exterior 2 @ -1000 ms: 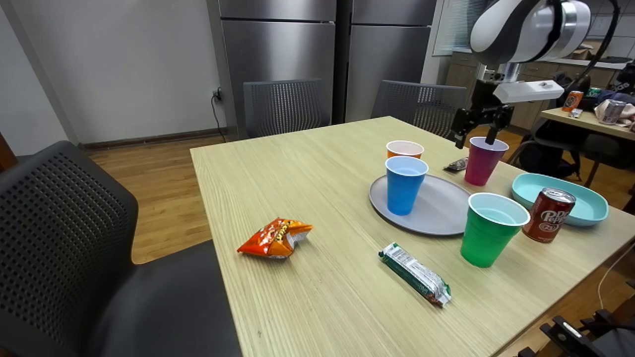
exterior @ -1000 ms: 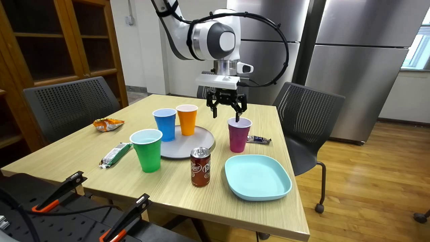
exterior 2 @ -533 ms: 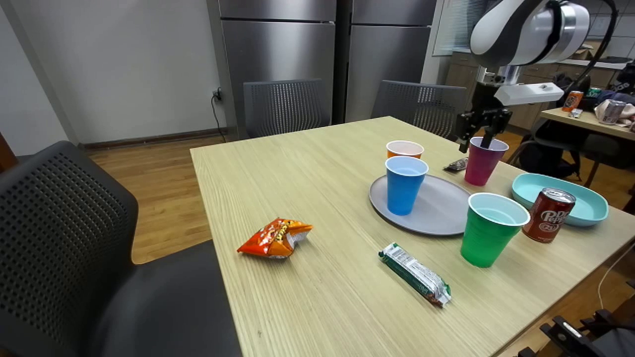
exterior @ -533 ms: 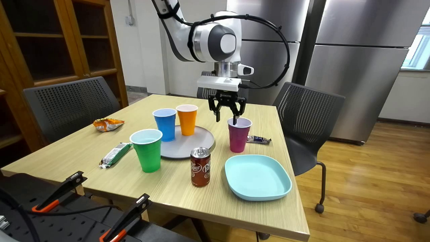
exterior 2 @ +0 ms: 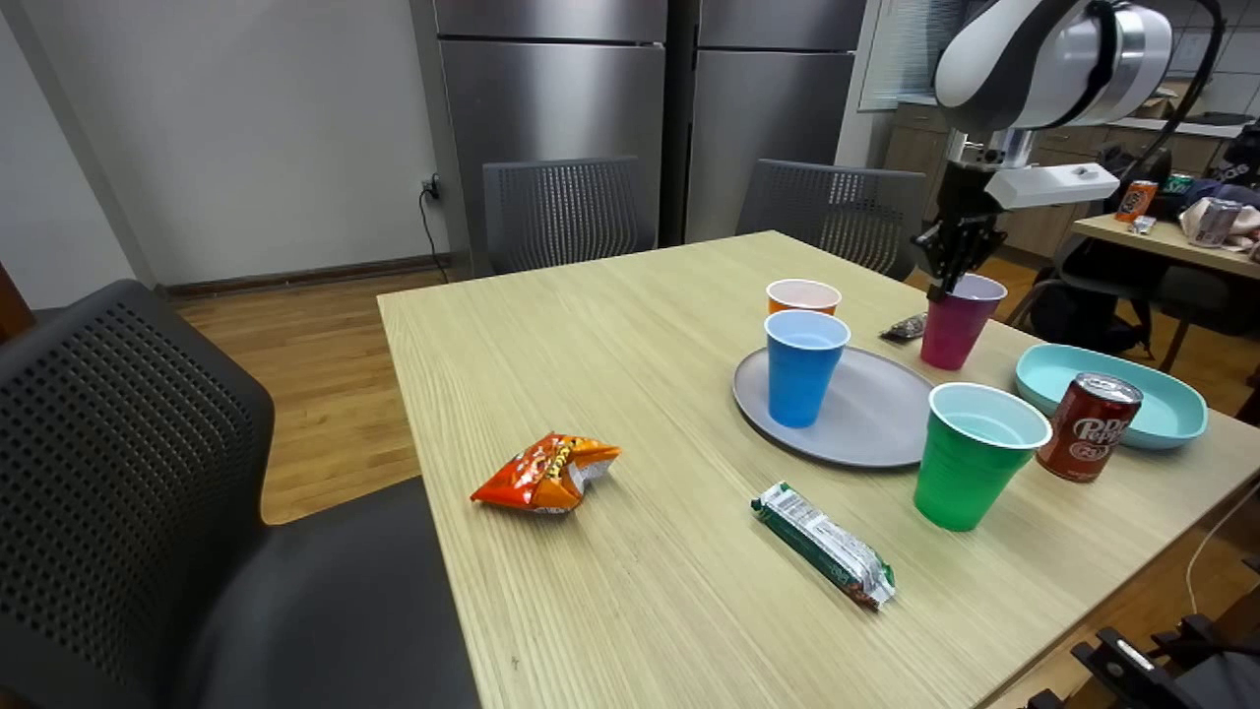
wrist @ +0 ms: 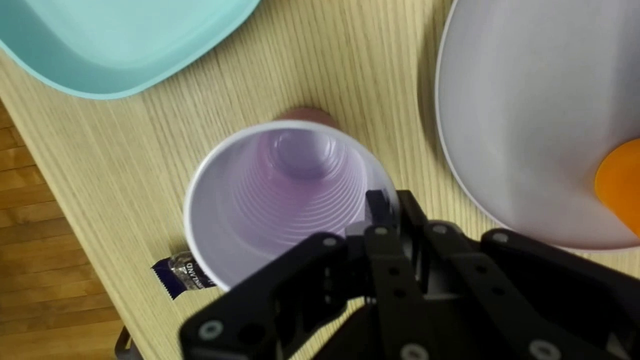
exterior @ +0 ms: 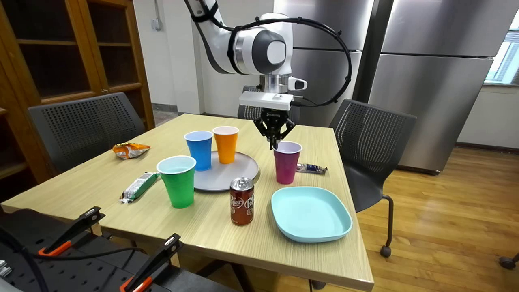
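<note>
My gripper is shut on the rim of the purple cup, one finger inside the cup and the other against its outer wall. In an exterior view the purple cup stands upright on the table with the gripper coming down from above. A dark-wrapped bar lies right behind this cup. To one side is a grey plate bearing a blue cup and an orange cup. The cup's inside looks bare in the wrist view.
A turquoise dish and a soda can stand near the purple cup. The green cup, a green-wrapped bar and an orange snack bag lie farther off. Chairs surround the table.
The gripper came down slightly and its fingers closed from wide apart onto the purple cup's rim. The cup shifted a little toward the plate's side. Everything else stayed put.
</note>
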`<state>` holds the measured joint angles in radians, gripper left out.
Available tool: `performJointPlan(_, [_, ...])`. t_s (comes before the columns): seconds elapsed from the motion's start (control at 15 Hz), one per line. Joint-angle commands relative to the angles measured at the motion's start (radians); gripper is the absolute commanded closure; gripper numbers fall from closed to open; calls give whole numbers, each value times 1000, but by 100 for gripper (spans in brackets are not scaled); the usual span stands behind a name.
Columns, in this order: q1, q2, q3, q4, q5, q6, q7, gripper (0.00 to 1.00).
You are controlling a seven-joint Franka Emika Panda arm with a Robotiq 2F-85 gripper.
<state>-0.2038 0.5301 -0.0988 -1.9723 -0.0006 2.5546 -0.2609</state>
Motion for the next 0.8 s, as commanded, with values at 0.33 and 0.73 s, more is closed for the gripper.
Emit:
performJointPlan(0.33, [2,-11,-11,-3,-53,37,4,99])
performJointPlan(0.73, [29,-55,-27,-41,-159,69,3,99])
